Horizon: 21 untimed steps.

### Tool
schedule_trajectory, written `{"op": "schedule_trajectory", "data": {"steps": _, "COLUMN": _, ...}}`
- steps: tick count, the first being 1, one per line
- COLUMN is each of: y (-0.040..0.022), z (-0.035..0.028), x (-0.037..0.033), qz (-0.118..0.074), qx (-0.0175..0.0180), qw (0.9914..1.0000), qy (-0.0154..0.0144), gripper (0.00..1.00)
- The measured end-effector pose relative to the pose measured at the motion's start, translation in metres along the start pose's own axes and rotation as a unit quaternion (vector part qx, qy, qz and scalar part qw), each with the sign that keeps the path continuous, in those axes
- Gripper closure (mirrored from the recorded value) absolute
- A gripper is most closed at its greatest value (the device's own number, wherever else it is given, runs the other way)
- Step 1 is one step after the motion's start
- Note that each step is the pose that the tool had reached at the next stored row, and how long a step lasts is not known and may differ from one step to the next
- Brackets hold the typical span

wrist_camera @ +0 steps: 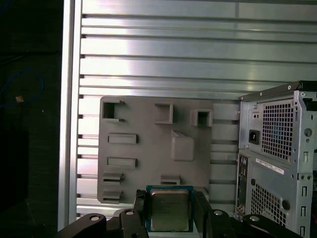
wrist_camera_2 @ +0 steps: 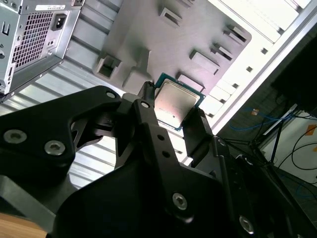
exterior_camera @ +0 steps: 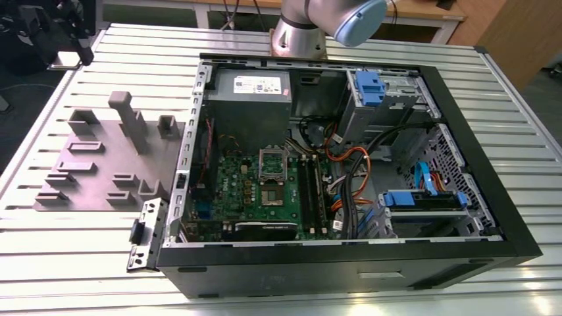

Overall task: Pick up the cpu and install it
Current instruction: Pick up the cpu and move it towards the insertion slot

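Gripper [wrist_camera_2: 174,113] fingers [wrist_camera_2: 150,121] are clamped on two opposite edges of the cpu [wrist_camera_2: 177,103], which sits square between them with its metal top toward both wrist cameras. It looks lifted clear of the grey tray [wrist_camera: 148,124], not resting in any pocket. The socket [exterior_camera: 270,164] is on the green board [exterior_camera: 263,194] inside the open case [exterior_camera: 474,217], which lies to the exterior view's right of the tray, so chip and socket are well apart.

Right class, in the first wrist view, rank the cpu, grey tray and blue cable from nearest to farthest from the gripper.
1. cpu, held between the jaws.
2. grey tray, lying flat just beyond it.
3. blue cable, off to the side in the dark.
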<state>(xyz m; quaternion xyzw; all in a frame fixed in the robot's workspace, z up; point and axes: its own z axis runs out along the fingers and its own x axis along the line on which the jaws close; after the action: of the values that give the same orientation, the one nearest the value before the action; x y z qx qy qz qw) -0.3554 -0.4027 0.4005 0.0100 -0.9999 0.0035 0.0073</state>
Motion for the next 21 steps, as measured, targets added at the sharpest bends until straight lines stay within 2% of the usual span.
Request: {"op": "schedule_trajectory", "data": {"steps": 21, "y": -0.0002, "z": -0.0001, "x": -0.0066, "qz": 0.000, "qx": 0.0000, "qw": 1.00000, "qy": 0.0000, "gripper": 0.53}}
